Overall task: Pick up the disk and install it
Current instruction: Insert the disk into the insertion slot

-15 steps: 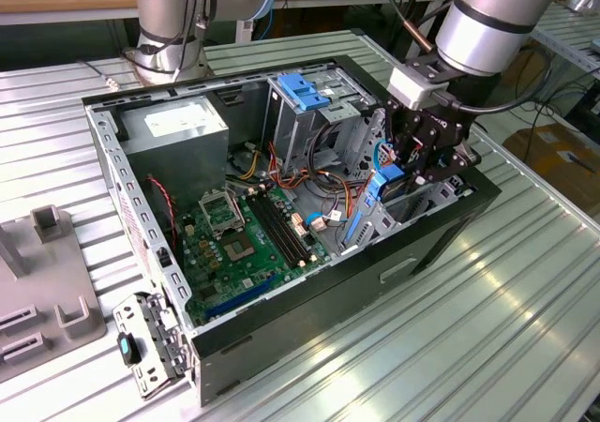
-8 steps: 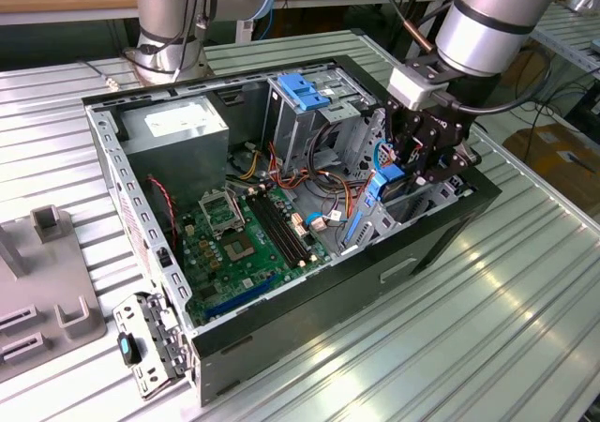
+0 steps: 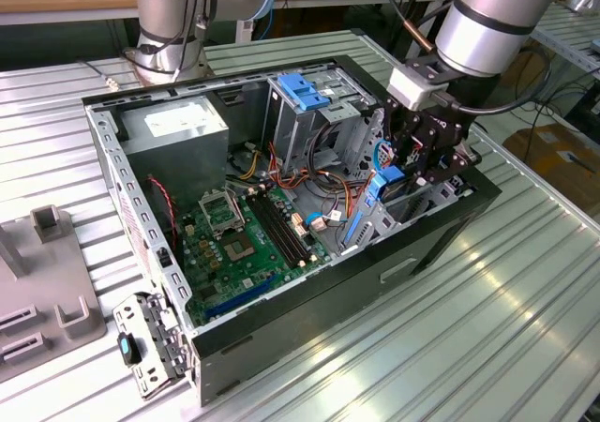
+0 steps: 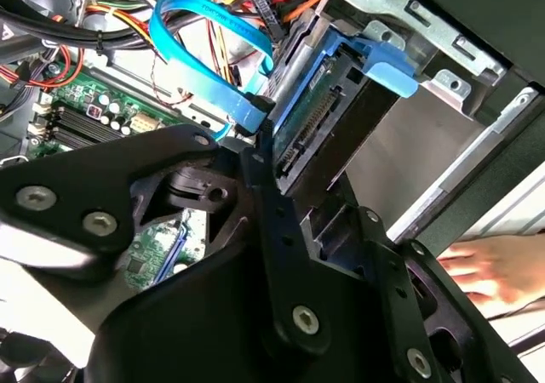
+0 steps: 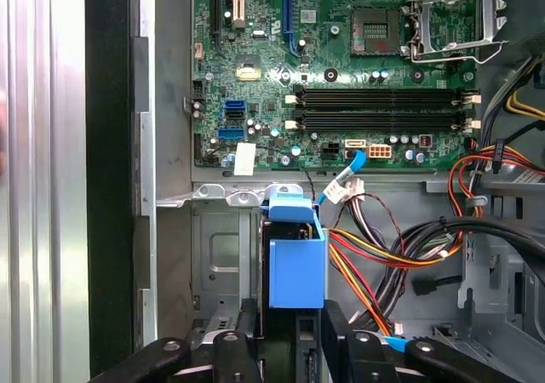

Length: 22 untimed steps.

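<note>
Case: the black computer case [image 3: 309, 321] lay open side up on the ribbed metal table [image 3: 469, 347], and its rim made a raised edge all round the interior.
Disk: the disk [image 3: 390, 180] stood on edge in its blue carrier rails at the case corner toward the exterior view's right. It sat partly down inside the metal bay [image 5: 213, 268].
Tight edges: in the first wrist view the bay's sheet-metal wall ran just beside one face of the disk [image 5: 296, 264]. A bundle of red, orange and black cables [image 5: 383, 251] crowded close on the other side.
Open room: the motherboard [image 3: 239, 239] lay flat and low in the middle of the case. This left free space above it between the power supply [image 3: 178, 127] and the bay.
Drive cage: the grey cage with a blue latch [image 3: 305, 89] rose at the far wall, apart from the gripper.
Blue cable: a flat blue data cable [image 4: 204, 17] looped near the disk's connector edge; whether they touched could not be told.
Gripper: the gripper [image 3: 412, 164] reached down into that corner, its jaws part open around the disk. One black finger [image 4: 264, 170] lay along the disk's edge, and in the first wrist view the fingers flanked the carrier on both sides.
Person: a hand [image 4: 498, 268] rested outside the case wall, near the bay.
</note>
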Available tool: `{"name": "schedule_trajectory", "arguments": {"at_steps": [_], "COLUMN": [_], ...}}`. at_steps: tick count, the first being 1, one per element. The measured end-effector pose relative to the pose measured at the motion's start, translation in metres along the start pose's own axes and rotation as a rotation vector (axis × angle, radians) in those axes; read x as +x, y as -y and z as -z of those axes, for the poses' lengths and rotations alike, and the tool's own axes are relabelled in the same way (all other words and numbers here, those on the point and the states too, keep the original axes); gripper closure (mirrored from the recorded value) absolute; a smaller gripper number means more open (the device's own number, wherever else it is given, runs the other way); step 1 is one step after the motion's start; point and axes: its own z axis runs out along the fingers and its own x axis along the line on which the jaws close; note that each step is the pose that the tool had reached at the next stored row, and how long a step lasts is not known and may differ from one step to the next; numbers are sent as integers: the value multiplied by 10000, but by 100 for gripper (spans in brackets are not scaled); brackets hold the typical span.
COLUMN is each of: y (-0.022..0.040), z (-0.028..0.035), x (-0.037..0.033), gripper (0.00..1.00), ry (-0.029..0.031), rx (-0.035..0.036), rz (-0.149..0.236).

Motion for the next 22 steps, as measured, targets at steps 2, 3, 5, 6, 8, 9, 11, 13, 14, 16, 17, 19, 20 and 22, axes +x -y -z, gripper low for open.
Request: {"name": "schedule_trajectory", "arguments": {"at_steps": [2,3,5,6,8,9,11,13,14,16,17,19,20,22], "y": [0,0,0,0,0,1,1,1,1,1,1,1,1,1], "z": [0,0,1,14,79,125,168,170,169,223,223,224,224,224], "x": [1,1,1,2,3,4,4,6,5,6,6,7,7,7], "gripper": [51,51,44,44,44,44,44,44,44,44,44,44,44,44], "ry": [-2,-2,-3,-10,-37,-52,-123,-136,-140,-183,-193,-221,-230,-250], "rx": [0,0,0,0,0,0,0,0,0,0,0,0,0,0], "rz": [0,0,-1,-1,0,0,1,1,0,1,0,1,1,1]}}
